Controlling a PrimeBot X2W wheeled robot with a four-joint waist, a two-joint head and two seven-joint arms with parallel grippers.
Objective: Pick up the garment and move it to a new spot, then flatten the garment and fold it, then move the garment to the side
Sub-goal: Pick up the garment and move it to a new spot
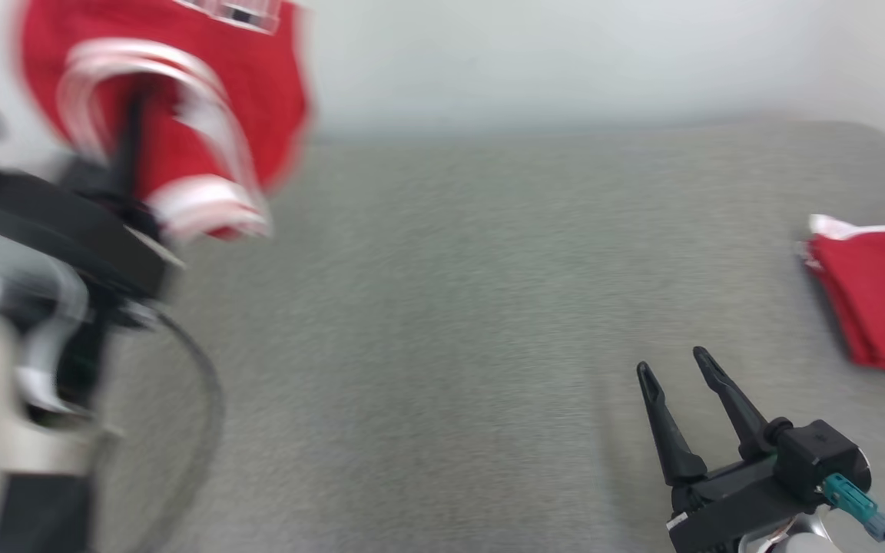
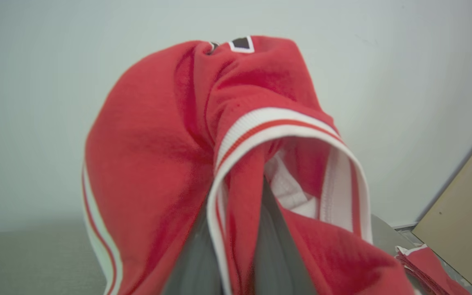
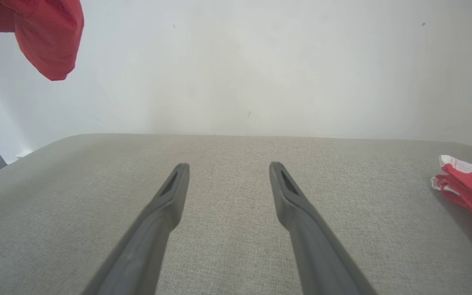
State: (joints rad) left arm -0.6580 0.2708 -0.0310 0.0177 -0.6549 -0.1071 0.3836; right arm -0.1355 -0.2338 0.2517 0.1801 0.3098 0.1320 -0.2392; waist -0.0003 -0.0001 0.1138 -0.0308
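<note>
The left gripper (image 2: 236, 246) was clamped on the red garment (image 2: 150, 164), a fold of its white-striped trim pinched between the fingers. The garment hung raised at the far left, clear of the grey fabric-covered table (image 1: 450, 307); the head view was blurred there. The right gripper (image 1: 671, 361) sat low at the near right, fingers spread apart and holding nothing. A pile of red cloth (image 1: 884, 299) lay at the table's right edge.

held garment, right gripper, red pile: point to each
held garment (image 2: 146, 164), left wrist view, red body fabric
right gripper (image 1: 671, 359), head view, midway between fingertips
red pile (image 1: 884, 307), head view, top layer
</note>
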